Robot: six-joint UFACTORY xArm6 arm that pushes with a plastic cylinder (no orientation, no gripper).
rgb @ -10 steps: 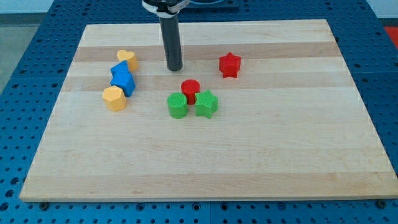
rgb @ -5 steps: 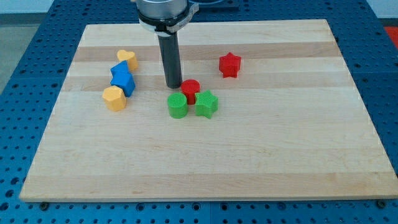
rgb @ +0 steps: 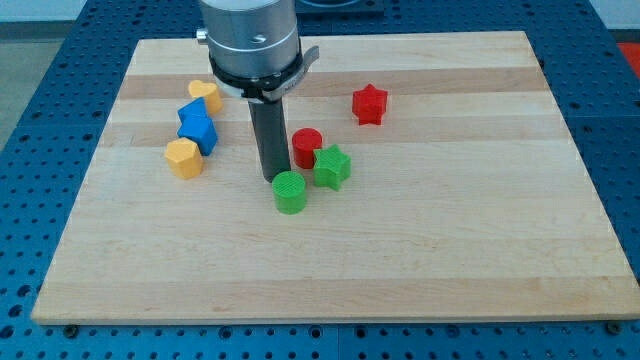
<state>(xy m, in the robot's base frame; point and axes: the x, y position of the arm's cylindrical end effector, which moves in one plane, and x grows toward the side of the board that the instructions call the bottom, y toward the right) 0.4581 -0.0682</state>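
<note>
My tip (rgb: 271, 178) touches green cylinder (rgb: 291, 192) (standing upright).

Pale wood board (rgb: 420, 250); 2 red, 2 green, 2 yellow, 2 blue blocks; dark rod (rgb: 268, 140).

Pale wooden board (rgb: 500, 250) on blue perforated table (rgb: 40, 90); red star block (rgb: 369, 104) far right; left cluster: yellow heart block (rgb: 205, 95), blue block (rgb: 190, 109), blue cube (rgb: 200, 133), yellow hexagon block (rgb: 184, 158).

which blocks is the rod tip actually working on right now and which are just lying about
At my tip: green cylinder, touching or nearly; red cylinder; green star.

Lying apart: red star, yellow heart, blue blocks, yellow hexagon.
</note>
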